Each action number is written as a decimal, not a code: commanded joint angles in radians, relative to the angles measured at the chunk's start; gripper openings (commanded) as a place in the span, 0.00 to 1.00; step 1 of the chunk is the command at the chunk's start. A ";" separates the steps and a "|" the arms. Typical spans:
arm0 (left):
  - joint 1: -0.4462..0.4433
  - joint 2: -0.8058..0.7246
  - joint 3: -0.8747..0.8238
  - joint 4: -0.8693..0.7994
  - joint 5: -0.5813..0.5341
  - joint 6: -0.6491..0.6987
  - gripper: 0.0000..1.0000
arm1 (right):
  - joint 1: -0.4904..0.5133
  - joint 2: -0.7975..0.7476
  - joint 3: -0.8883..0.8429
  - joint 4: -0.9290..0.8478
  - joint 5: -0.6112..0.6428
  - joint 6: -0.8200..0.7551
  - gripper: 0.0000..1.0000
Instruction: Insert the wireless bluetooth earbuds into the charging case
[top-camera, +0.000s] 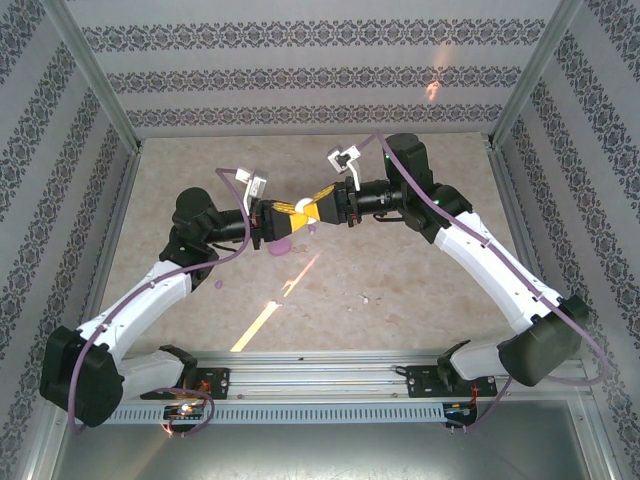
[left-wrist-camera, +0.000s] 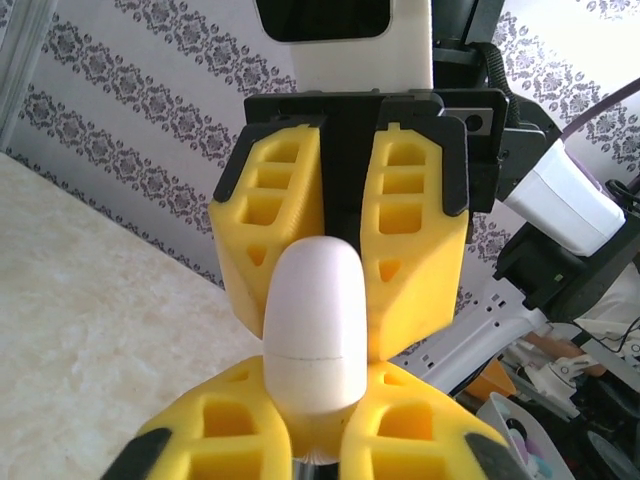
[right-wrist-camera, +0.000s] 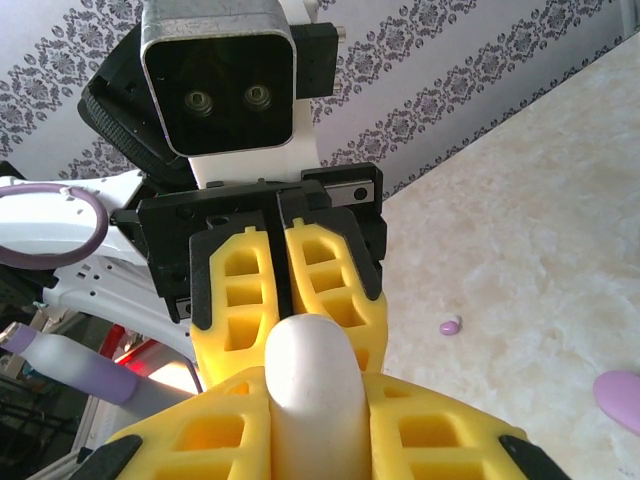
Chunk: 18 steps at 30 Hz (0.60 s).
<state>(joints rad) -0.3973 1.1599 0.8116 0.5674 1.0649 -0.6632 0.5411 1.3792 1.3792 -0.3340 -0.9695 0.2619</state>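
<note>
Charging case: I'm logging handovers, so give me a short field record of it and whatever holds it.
charging case: held in the air above the table, between both grippers
left gripper: shut on one end of the case
right gripper: shut on the other end
earbuds: two loose on the table, outside the case
</note>
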 joint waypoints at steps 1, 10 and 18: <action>-0.007 -0.030 -0.003 -0.035 -0.001 0.081 0.01 | 0.017 0.004 0.018 0.024 -0.030 0.028 0.22; -0.008 -0.074 -0.055 -0.081 -0.012 0.206 0.00 | -0.001 0.055 -0.013 0.090 -0.057 0.081 0.39; -0.007 -0.164 -0.104 -0.176 -0.063 0.322 0.00 | -0.025 0.120 0.009 0.083 0.003 0.138 0.51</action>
<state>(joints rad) -0.3981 1.0428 0.6983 0.4614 1.0134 -0.4416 0.5289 1.4704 1.3766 -0.2741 -0.9989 0.3683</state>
